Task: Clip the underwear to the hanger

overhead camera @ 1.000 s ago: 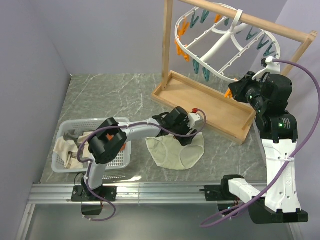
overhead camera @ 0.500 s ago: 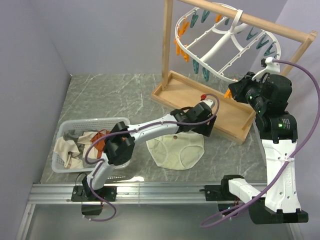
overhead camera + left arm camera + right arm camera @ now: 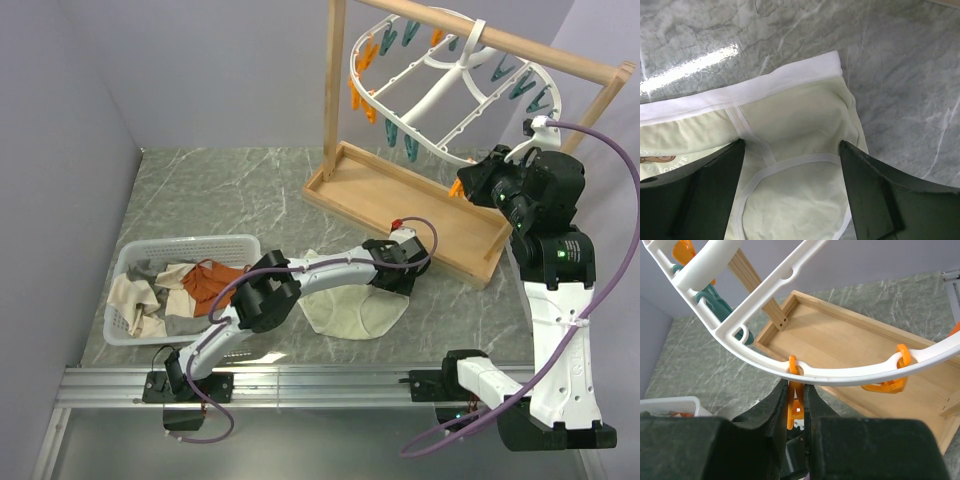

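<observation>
The pale cream underwear (image 3: 345, 315) lies flat on the marble table, its white waistband toward the wooden stand. My left gripper (image 3: 393, 284) hovers over its right end. In the left wrist view the gripper (image 3: 791, 146) is open, its dark fingers (image 3: 707, 187) straddling the underwear (image 3: 800, 117) by a leg hole, holding nothing. The white oval hanger (image 3: 440, 95) hangs tilted from the stand's top bar. My right gripper (image 3: 795, 389) is shut on an orange clothespin (image 3: 794, 410) hanging from the hanger rim (image 3: 840, 375). In the top view the right gripper (image 3: 468, 186) sits at the hanger's lower edge.
A white basket (image 3: 128, 262) at the left holds cream, grey and orange-rust cloths (image 3: 215, 282). The wooden stand's tray base (image 3: 410, 205) lies just behind the underwear, its post (image 3: 335, 85) rising at the left. Further orange and teal pins (image 3: 887, 385) hang round the rim.
My left arm has come down a little over the underwear's right end, and its jaws stand slightly wider. The right arm has not moved.
</observation>
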Controlling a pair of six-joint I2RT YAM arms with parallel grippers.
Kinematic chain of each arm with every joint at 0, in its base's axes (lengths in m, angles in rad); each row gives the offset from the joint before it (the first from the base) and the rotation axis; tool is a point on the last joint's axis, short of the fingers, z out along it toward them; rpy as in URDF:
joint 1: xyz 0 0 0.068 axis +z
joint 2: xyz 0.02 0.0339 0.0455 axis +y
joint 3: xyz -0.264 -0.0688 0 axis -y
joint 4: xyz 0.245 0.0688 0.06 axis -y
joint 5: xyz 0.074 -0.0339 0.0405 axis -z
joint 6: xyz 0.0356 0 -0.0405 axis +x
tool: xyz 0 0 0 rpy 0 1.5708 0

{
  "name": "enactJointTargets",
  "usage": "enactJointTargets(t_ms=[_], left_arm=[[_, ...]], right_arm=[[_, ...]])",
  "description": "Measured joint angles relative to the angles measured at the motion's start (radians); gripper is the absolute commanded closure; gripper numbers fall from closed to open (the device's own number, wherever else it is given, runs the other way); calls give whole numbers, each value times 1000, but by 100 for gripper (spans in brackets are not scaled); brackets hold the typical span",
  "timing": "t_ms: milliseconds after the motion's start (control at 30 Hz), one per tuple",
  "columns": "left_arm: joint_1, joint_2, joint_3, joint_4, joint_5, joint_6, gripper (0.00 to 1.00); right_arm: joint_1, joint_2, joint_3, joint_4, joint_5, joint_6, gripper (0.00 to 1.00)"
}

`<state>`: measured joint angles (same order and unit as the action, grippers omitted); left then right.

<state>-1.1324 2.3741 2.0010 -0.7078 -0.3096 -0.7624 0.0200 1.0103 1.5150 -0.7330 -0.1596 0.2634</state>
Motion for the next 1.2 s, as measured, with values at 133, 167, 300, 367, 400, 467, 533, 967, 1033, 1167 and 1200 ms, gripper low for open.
enactJointTargets(t_ms=[133,167,300,367,400,467,533,967,1033,1167,1200], left_arm=[[-6,6,0,4,-34,-2,21],[-8,8,0,3,-39,-1,24],[-4,11,0,3,-52,1,39],[3,12,0,6,-48,2,44],[8,12,-2,10,-43,2,52],[20,11,-12,23,-32,8,65],[32,3,-29,40,-20,11,74],[50,-125,-243,144,37,98,39],[41,-159,-287,151,40,125,32],[12,-193,-327,122,34,150,28],[3,-193,-327,116,32,152,26]], right_arm=[[0,-8,-3,2,0,0,100],[0,-8,-3,3,0,0,100],[0,-10,-4,6,0,0,100],[0,-10,-5,6,0,0,100],[0,-10,-7,7,0,0,100],[0,-12,-11,8,1,0,100],[0,-12,-12,10,1,0,100],[0,-14,-13,12,-1,0,100],[0,-15,-14,13,-3,0,100],[0,-19,-14,14,-7,0,100],[0,-20,-14,14,-8,0,100]])
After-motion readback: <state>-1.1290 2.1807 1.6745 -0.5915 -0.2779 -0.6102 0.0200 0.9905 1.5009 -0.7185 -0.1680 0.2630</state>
